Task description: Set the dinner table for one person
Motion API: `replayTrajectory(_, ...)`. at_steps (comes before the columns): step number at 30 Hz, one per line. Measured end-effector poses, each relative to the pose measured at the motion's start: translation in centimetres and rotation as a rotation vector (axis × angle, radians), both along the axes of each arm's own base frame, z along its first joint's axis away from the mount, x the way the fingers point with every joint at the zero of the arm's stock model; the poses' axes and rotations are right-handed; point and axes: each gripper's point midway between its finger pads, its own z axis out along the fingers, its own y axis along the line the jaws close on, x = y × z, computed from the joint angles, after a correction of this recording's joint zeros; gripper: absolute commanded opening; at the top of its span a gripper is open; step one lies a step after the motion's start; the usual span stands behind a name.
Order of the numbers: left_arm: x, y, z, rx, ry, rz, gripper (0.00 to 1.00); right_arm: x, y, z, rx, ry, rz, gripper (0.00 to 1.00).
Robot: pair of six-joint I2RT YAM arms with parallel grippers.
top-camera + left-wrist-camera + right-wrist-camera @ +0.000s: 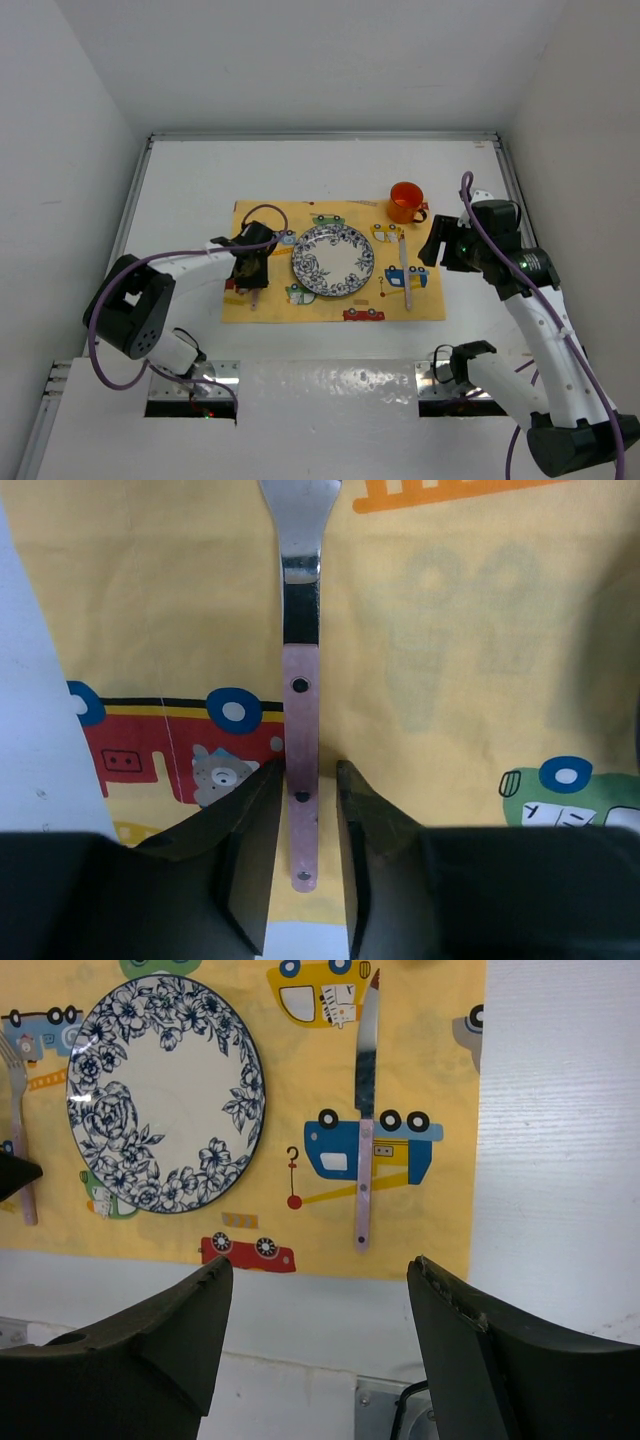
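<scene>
- The left hand (310, 780) is low over the left part of the placemat (450, 630). Its jaws are narrow, one on each side of a fork's (300, 630) pink, riveted handle.
- One of its fingers (255, 820) meets the handle's edge, and a thin gap shows on the other side. The fork lies flat with its steel neck pointing away from the hand.
- The placemat is yellow with printed cars. It lies on the table (190, 190), slightly right of the middle.
- The table is a large, flat, plain white surface, far bigger than the mat. Thin metal rails (320, 135) run along its edges, and white walls stand close around it.
- On the mat, right of the fork, sits a white plate (333, 260) with blue flowers around the rim.
- Right of the plate lies a knife (365, 1160) with a pink handle, its blade pointing to the far side.
- An orange mug (405, 202) stands at the mat's far right corner.
- The left arm reaches from its base at the near left edge, with its forearm stretched rightward to the mat.
- The right hand (320, 1260) is spread wide and holds nothing. It hangs above the mat's right edge, near the knife.
- The right arm rises from the near right corner and bends inward at the wrist.
</scene>
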Motion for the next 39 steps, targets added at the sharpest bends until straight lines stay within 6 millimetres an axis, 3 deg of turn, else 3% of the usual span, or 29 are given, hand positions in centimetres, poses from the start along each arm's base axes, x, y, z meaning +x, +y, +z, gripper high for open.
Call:
replayTrajectory(6,-0.2,0.1,0.4,0.007,0.014,0.003,0.59,0.0,-0.1,0.0,-0.008,-0.002,0.001,0.72)
replayTrajectory(8,0.4,-0.2,1.7,-0.001,-0.001,0.009,0.69,0.1,-0.2,0.0,-0.011,-0.002,0.001,0.73)
replayTrajectory(11,2.3,-0.8,4.9,-0.031,-0.067,0.018,0.76,0.4,-0.1,-0.3,-0.016,0.005,0.001,0.74)
replayTrajectory(15,5.8,-0.7,11.1,-0.104,-0.205,0.064,0.81,1.5,-0.5,-0.7,-0.051,0.026,-0.013,0.75)
replayTrajectory(21,8.6,4.5,19.3,-0.144,-0.392,0.189,0.87,4.5,-2.3,-0.3,-0.09,-0.005,-0.079,0.75)
replayTrajectory(25,8.5,7.9,22.3,-0.134,-0.449,0.255,0.9,6.0,-5.1,0.0,-0.098,-0.02,-0.188,0.77)
replayTrajectory(31,6.9,11.8,25.8,-0.077,-0.519,0.332,0.95,6.3,-8.3,1.1,-0.194,-0.059,-0.303,0.82)
replayTrajectory(39,4.7,13.5,30.8,-0.025,-0.664,0.372,1.0,4.3,-10.8,5.5,-0.275,-0.222,-0.403,0.99)
